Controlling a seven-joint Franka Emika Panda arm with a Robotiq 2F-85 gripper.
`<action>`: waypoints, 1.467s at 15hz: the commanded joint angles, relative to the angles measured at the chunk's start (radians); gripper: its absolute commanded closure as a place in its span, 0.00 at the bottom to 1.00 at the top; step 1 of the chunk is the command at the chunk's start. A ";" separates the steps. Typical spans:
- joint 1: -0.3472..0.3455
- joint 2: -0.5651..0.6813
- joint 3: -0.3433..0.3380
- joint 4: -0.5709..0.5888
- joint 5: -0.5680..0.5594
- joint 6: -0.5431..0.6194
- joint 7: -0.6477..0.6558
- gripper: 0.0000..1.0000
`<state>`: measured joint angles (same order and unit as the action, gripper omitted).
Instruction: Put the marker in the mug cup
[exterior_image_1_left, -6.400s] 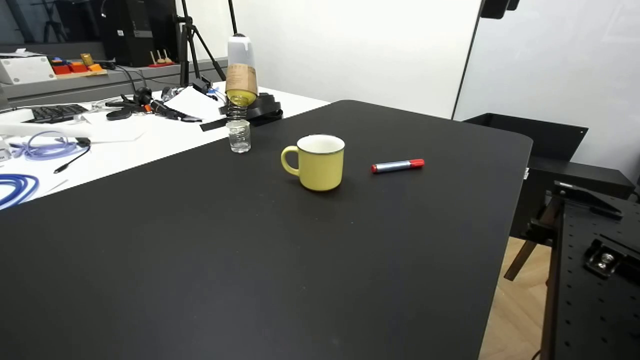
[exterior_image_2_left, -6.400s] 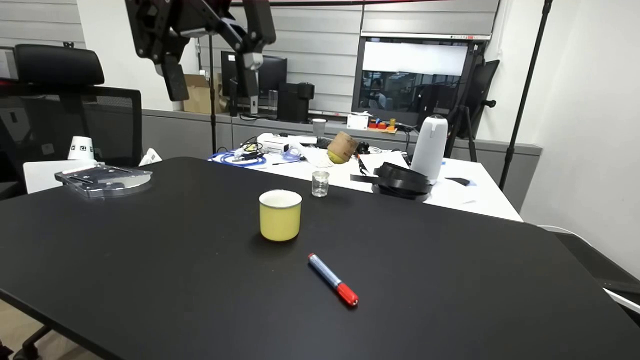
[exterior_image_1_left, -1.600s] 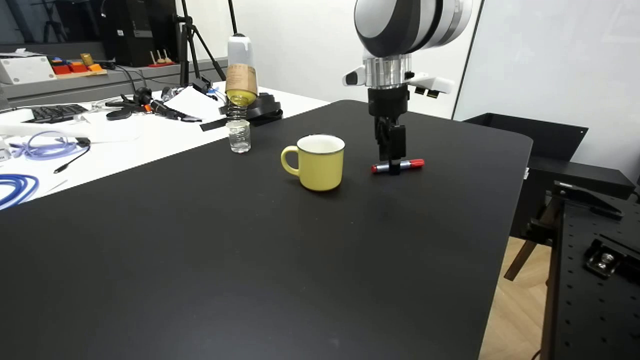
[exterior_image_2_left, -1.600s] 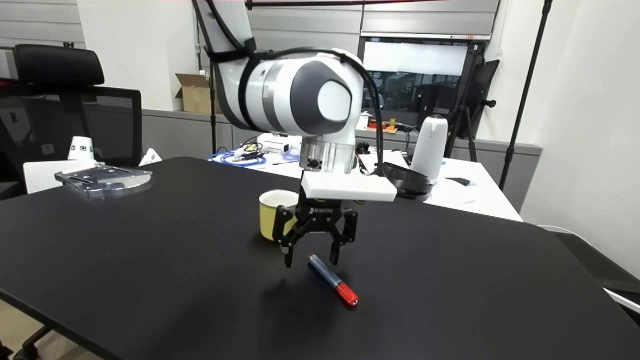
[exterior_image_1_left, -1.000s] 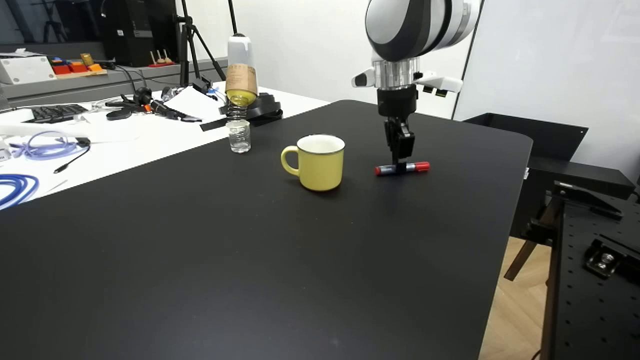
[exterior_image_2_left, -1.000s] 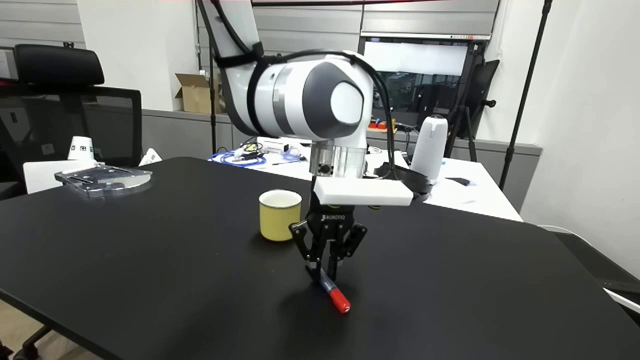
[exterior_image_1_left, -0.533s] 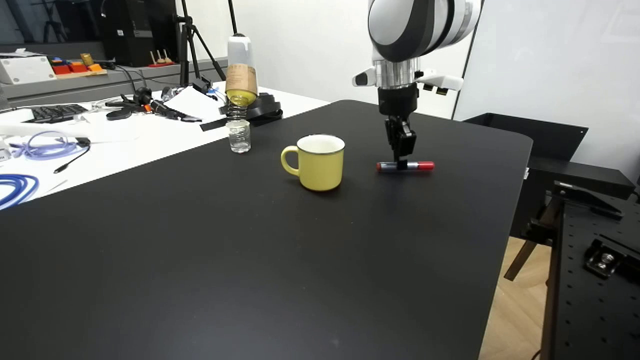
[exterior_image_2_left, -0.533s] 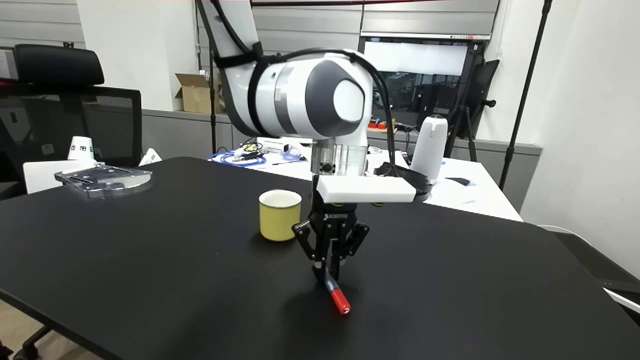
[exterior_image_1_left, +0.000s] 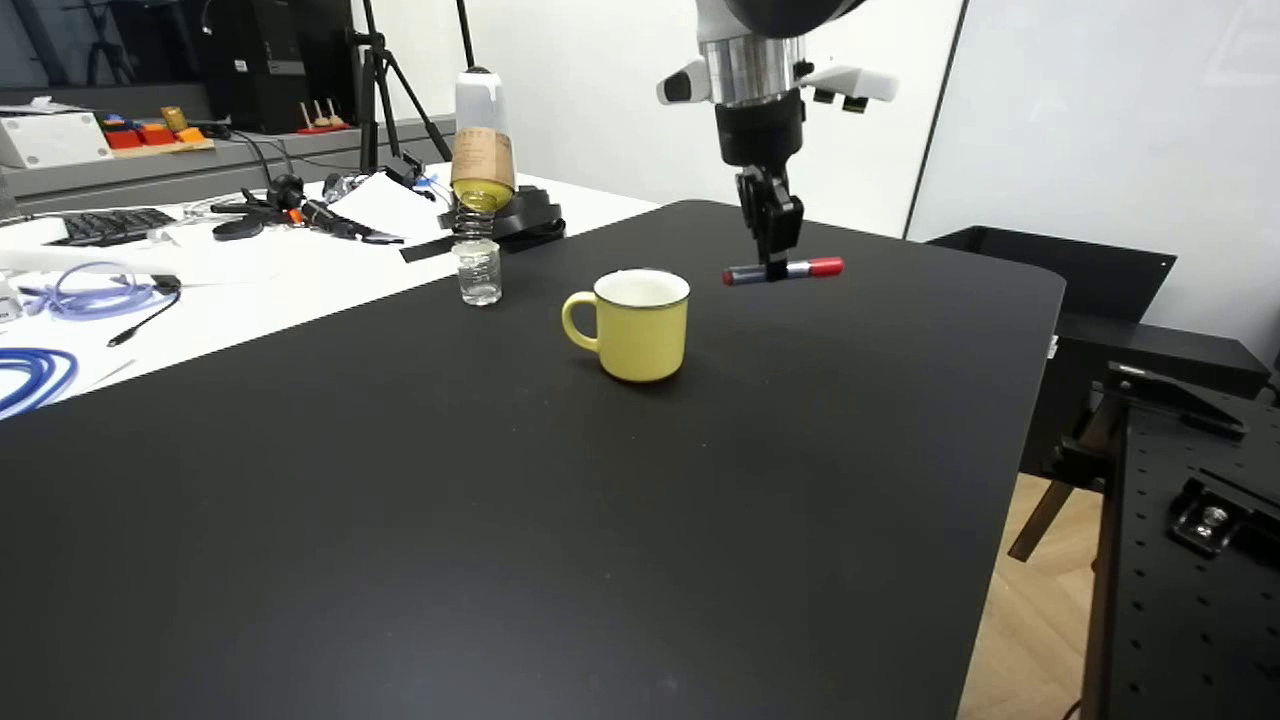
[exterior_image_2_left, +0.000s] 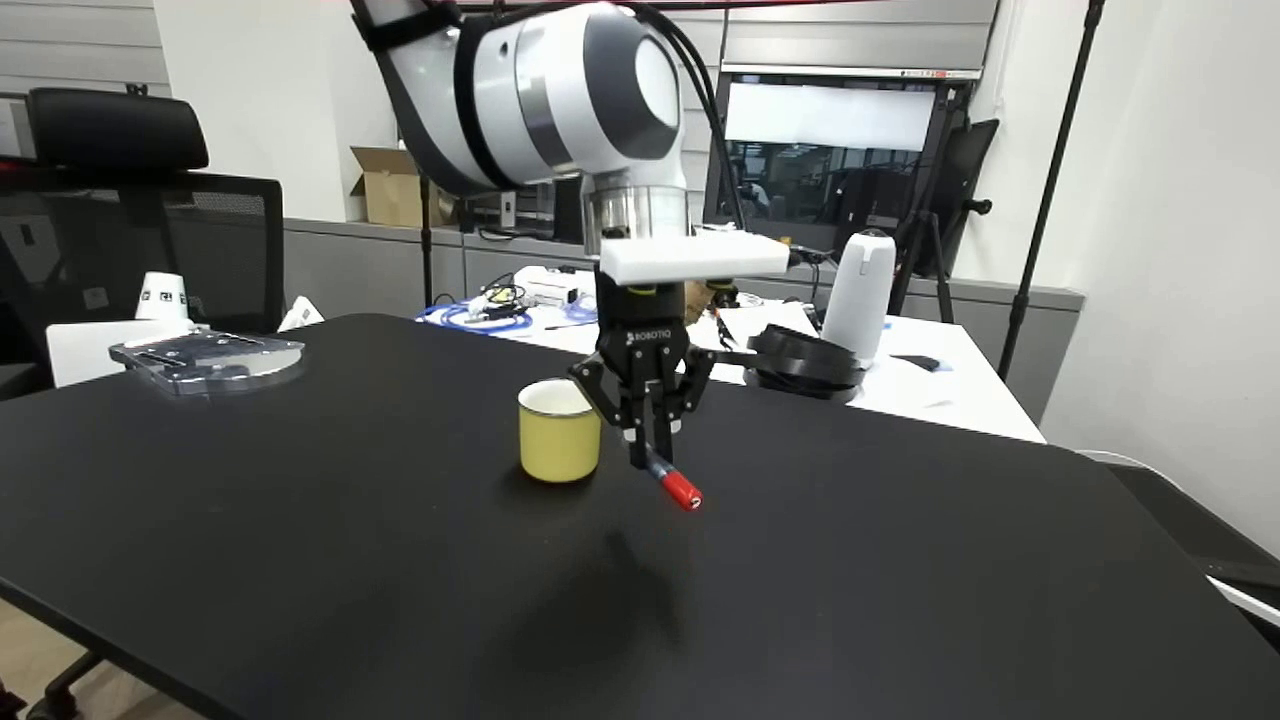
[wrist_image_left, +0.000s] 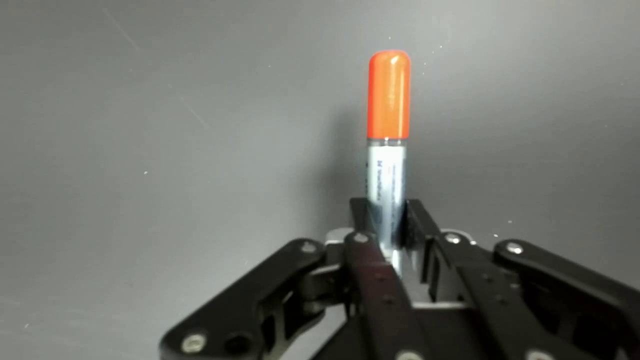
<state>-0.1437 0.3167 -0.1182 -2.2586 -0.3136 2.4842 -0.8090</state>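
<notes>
We see that the marker (wrist_image_left: 387, 160) is silver with small dark print, and its cap (wrist_image_left: 389, 95) is red in both exterior views but rather orange in the wrist view. The mug cup (exterior_image_1_left: 640, 340), to the left, is yellow outside and white inside, with a dark rim. The gripper (exterior_image_2_left: 651, 452) is black with white letters. In an exterior view, the near table (exterior_image_1_left: 500, 520) is black, and at the far left we notice a white desk (exterior_image_1_left: 330, 275) and blue cable (exterior_image_1_left: 60, 369).
</notes>
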 joint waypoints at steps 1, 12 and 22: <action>0.047 -0.096 0.002 -0.007 -0.092 -0.046 0.091 0.95; 0.041 -0.076 0.095 0.165 0.216 -0.182 0.019 0.95; 0.019 0.046 0.114 0.342 0.386 -0.527 0.025 0.79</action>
<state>-0.1152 0.3628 -0.0152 -1.9171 0.0766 1.9584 -0.7872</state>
